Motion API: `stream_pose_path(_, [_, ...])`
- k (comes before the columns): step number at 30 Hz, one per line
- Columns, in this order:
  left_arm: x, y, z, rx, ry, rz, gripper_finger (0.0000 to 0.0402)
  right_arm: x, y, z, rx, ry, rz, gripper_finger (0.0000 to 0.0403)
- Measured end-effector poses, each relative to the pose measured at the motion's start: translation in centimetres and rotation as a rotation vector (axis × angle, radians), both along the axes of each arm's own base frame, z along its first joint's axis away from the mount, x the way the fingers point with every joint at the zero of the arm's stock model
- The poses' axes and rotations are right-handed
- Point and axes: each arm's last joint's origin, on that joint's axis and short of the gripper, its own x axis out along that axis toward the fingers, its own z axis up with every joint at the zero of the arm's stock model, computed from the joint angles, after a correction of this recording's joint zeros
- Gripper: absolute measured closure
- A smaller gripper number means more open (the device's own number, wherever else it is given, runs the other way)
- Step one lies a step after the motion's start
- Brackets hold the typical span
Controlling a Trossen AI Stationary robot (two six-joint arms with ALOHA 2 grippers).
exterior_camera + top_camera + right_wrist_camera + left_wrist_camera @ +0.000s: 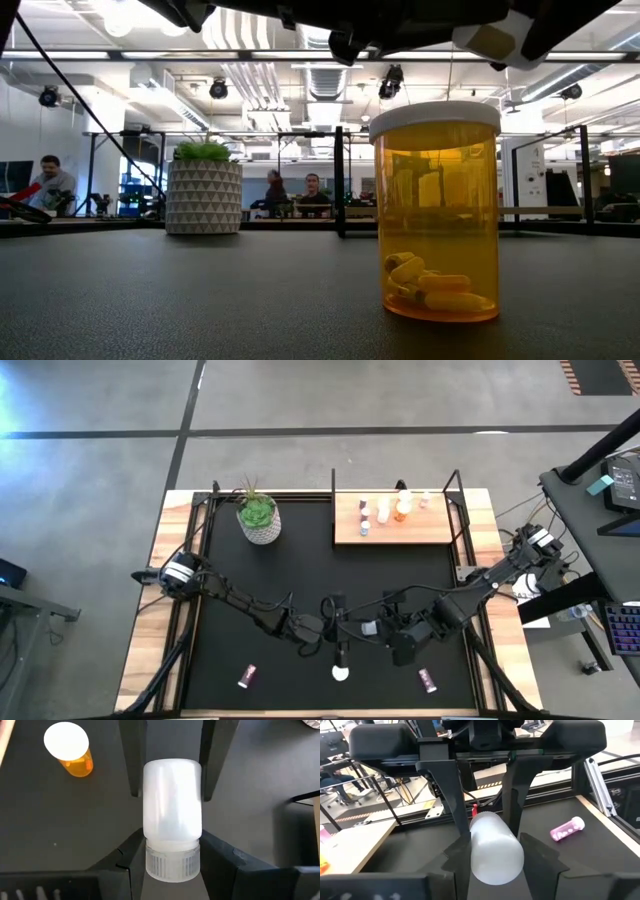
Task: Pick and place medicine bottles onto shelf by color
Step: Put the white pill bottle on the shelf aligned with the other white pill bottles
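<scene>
Left gripper: clenched on the body of a white bottle, one finger on each side. It is over the front middle of the mat.
Right gripper: clamped on the ribbed cap end of the same bottle. It faces the left gripper from the other side.
White bottle: lies level in the air between the two grippers, held at both ends and clear of the mat. The body is plain and the cap is translucent.
Orange bottle: stands upright on the mat just in front of the meeting grippers. It has a white cap and pale pills in the bottom, and nothing touches it.
Pink bottle: lies on its side at the front right of the mat, well apart from the orange one.
Second pink bottle: lies at the front left of the mat.
Shelf: a wood board with black end posts at the back right of the mat, well apart from both grippers.
Shelf bottles: a small cluster, white and orange among them, standing towards the board's middle and back. Their exact number is too small to tell.
Plant pot: white, with a green plant, at the back left of the mat beside the shelf.
People: a few are seated in the room behind the table, seen in the low view.
</scene>
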Motion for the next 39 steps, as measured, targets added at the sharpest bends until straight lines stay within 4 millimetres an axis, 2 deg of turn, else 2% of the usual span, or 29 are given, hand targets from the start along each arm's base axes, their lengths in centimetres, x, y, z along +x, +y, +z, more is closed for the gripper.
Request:
stream_pose_path(5, [0.0,0.1,0.0,-0.015,-0.002,-0.002,0.0265,-0.1,-0.1,0.1,-0.001,0.005,0.0,0.0254])
stream_pose_path(9, [0.0,0.1,0.0,-0.019,-0.002,-0.004,0.0266,-0.4,-0.3,0.4,0.001,0.03,-0.036,0.0229])
stream_pose_path(13, [0.1,0.3,0.1,-0.022,-0.009,0.001,0.0267,-0.7,-0.6,1.6,-0.016,0.069,-0.055,0.019])
stream_pose_path(19, [0.5,1.4,0.5,-0.028,-0.05,0.075,0.0267,-2.2,-1.6,4.6,-0.113,0.191,-0.067,0.0151])
stream_pose_path(25, [1.1,4.3,1.4,0.047,-0.123,0.278,0.0267,-4.0,-3.5,6.4,-0.26,0.041,-0.149,0.0151])
stream_pose_path(29, [1.4,6.4,1.3,0.077,-0.115,0.375,0.0267,-6.1,-5.2,6.3,-0.334,-0.066,-0.214,0.0159])
stream_pose_path(32, [1.3,7.5,0.7,0.03,-0.115,0.408,0.0267,-7.0,-6.0,5.8,-0.305,-0.197,-0.262,0.0165])
stream_pose_path(35, [0.7,7.7,0.1,-0.03,-0.163,0.389,0.0267,-7.1,-5.9,5.0,-0.235,-0.276,-0.208,0.0168])
stream_pose_path(39, [-1.1,7.5,0.5,-0.096,-0.349,0.197,0.0267,-6.9,-5.7,4.0,-0.22,-0.318,-0.108,0.017])
